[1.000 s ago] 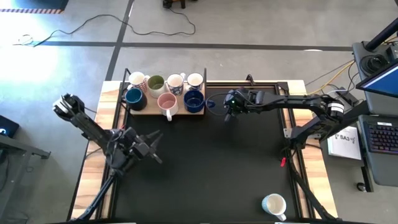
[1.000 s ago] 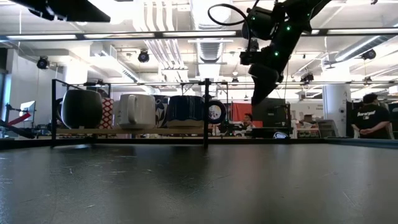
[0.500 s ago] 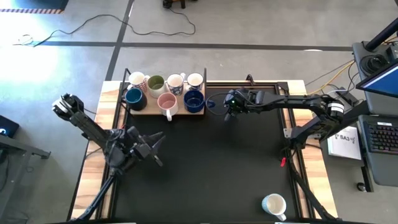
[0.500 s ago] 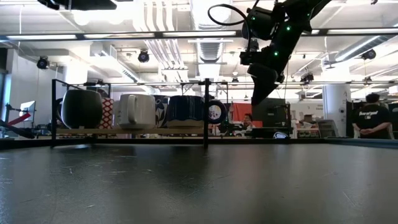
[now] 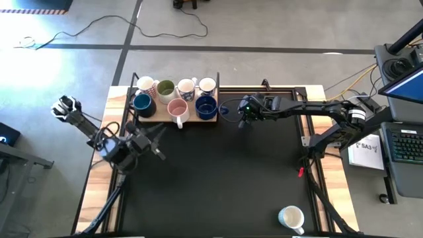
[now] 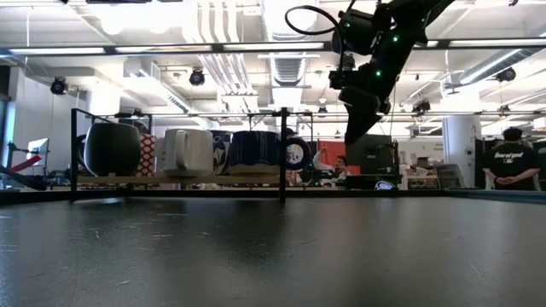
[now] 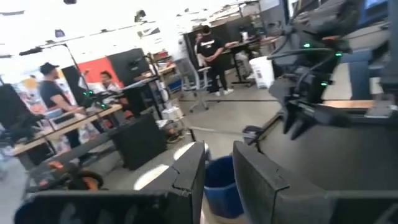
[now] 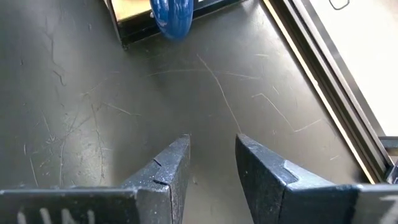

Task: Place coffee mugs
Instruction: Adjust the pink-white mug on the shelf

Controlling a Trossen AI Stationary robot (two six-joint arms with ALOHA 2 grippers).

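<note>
Several coffee mugs stand upright in two rows on a wooden tray (image 5: 156,118) at the table's far edge, among them a pink one (image 5: 177,108), an olive-green one (image 5: 165,88) and two dark blue ones (image 5: 206,106). One white mug (image 5: 291,217) stands alone at the near right corner. My left gripper (image 5: 158,140) hovers over the table's left part, near of the tray, open by a narrow gap (image 7: 219,169) with nothing in it. My right gripper (image 5: 242,118) hangs right of the tray, tilted down, open and empty (image 8: 211,162). A blue mug handle (image 8: 171,17) lies beyond it.
A thin black frame (image 6: 282,153) stands around the tray. The dark mat (image 5: 225,178) is bare between the tray and the lone mug. Metal rails (image 5: 310,165) run along the table's sides. People and desks show in the room behind the table.
My left arm has risen and drawn back toward the table's far left, its gripper now nearer the tray's near edge and rolled slightly. The gap between its fingers looks unchanged. My right arm and the mugs have kept still.
</note>
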